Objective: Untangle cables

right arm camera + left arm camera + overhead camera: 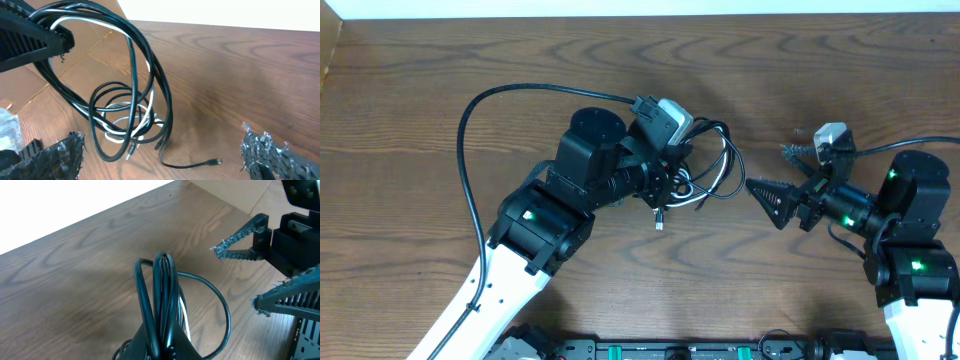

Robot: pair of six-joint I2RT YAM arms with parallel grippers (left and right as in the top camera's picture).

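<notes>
The cables sit bunched in one knotted coil at the middle of the overhead frame, lifted clear of the desk. The left jaws are clamped tight on the top of that coil. In the left wrist view several black loops rise straight out of the pinch at the bottom centre. In the right wrist view the same loops hang from the upper left of the frame, clear of the wood. A white cord runs among the black ones and is wound in with them at the foot of the coil. One black plug end hangs loose above the desk at the lower middle of the right wrist frame, a little apart from the knot.

The right jaws stand wide and hold nothing. In the overhead view they sit just right of the coil, tips pointing left toward it, not touching.

This looks like the anchor-and-pick step, early on, since no cord lies separate yet. The next move calls for the right jaws to close on a single strand. The loose tail with the plug looks easiest, drawn toward the right of the frame while the left grip holds firm. Catching two strands together would only tighten the knot.
</notes>
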